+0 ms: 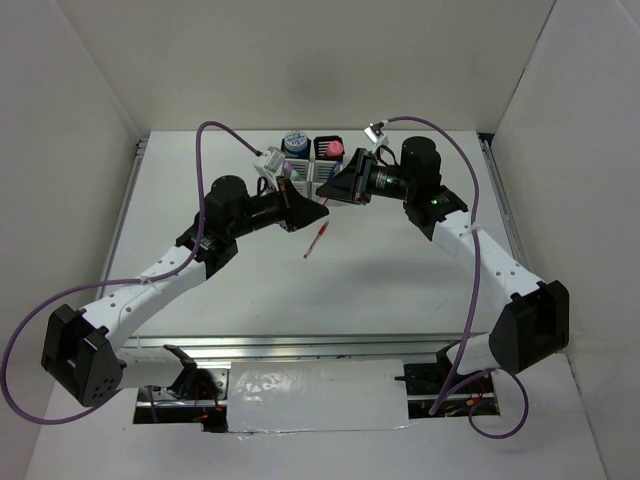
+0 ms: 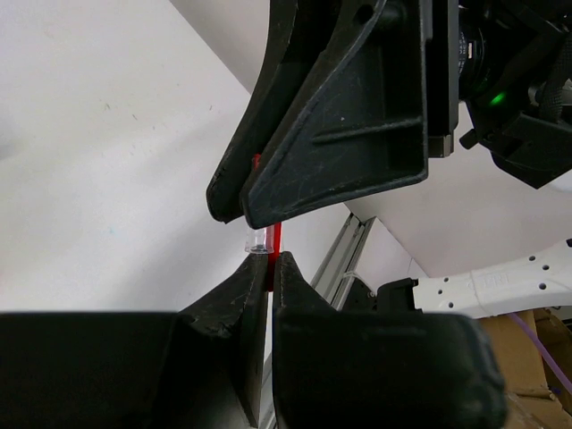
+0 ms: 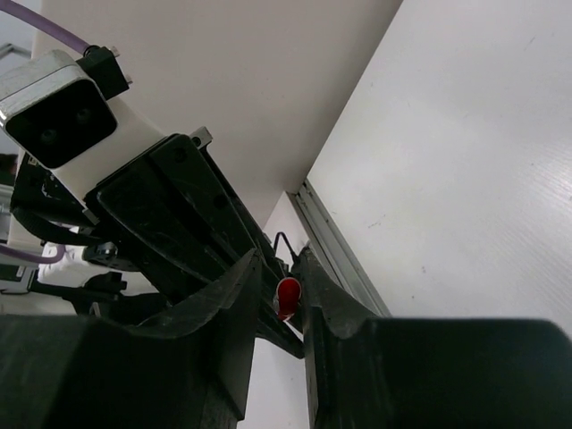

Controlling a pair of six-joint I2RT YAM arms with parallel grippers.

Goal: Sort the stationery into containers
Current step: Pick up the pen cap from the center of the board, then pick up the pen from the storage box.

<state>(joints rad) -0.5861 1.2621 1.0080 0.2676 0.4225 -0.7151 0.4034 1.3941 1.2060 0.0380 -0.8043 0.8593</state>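
1. Where the two arms meet high up in front of the block of pen cups [image 1: 312, 168], a thin red pen [image 1: 316, 243] hangs in the air above the white table [image 1: 400, 290]. It slants downward and away from the cups.
2. The left gripper [image 2: 271, 266] is pressed together on this pen. Its wrist view shows the two black fingers squeezing the red shaft, with a clear tip [image 2: 256, 241] poking out just beside them.
3. The right gripper [image 3: 282, 261] faces the same pen from the opposite side, its fingers flanking the pen's red end.
4. Its jaws stand only narrowly apart. The red end lies against one finger with a sliver of gap at the other, so it cannot be told whether they are gripping it.
5. The two grippers sit nose to nose, well above the height of the cup block.
6. The block is made of square slotted cups joined together, some black and some pale.
7. A blue round roll [image 1: 294, 142] stands in the block's far left cup, and a pink-capped tube [image 1: 335, 148] stands in its far right cup.
8. The near cups are partly hidden behind the grippers, but a lavender-capped item shows in the left one.
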